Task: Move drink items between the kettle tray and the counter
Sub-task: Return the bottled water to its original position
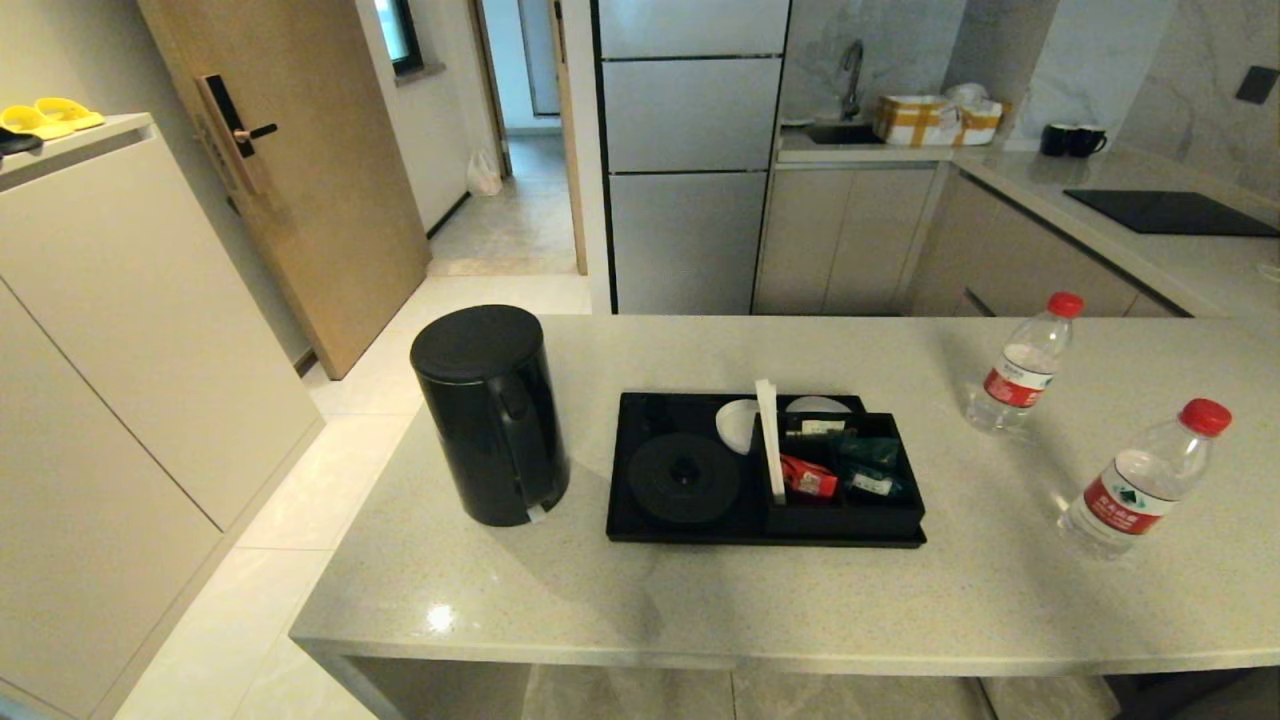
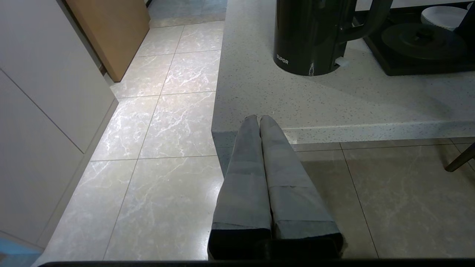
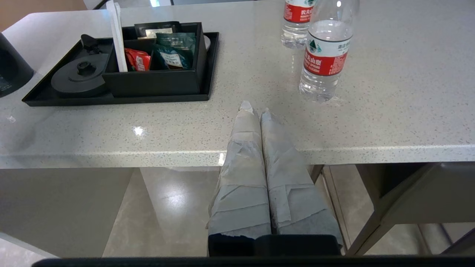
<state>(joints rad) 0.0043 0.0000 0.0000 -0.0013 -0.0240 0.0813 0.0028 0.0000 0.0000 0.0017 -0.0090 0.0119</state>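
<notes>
The left tool point(image 2: 258, 118) hangs off the near edge of the worktop point(image 1: 700, 600), at its left corner, fingers pressed together and holding nothing. The right tool point(image 3: 253, 107) sits at the same near edge further right, likewise closed and empty; neither shows in the head view.

Taking the tray point(image 1: 640, 525) as landmark: it lies flat mid-worktop, long axis running left to right, with its round base point(image 1: 684, 477) bare in the left half and a boxed compartment point(image 1: 850, 515) of sachets point(image 1: 808, 477) on the right, a white divider point(image 1: 769, 440) upright between them. The kettle point(image 1: 490, 415) stands upright just left of the tray, on the worktop, handle turned toward the tray, close to the worktop's left edge. One bottle point(image 1: 1020, 365) stands upright well right of the tray, toward the far side; the second bottle point(image 1: 1140, 485) stands upright further right and nearer. A broad bare strip of worktop runs along the near edge in front of the tray, and another lies between tray and bottles.
</notes>
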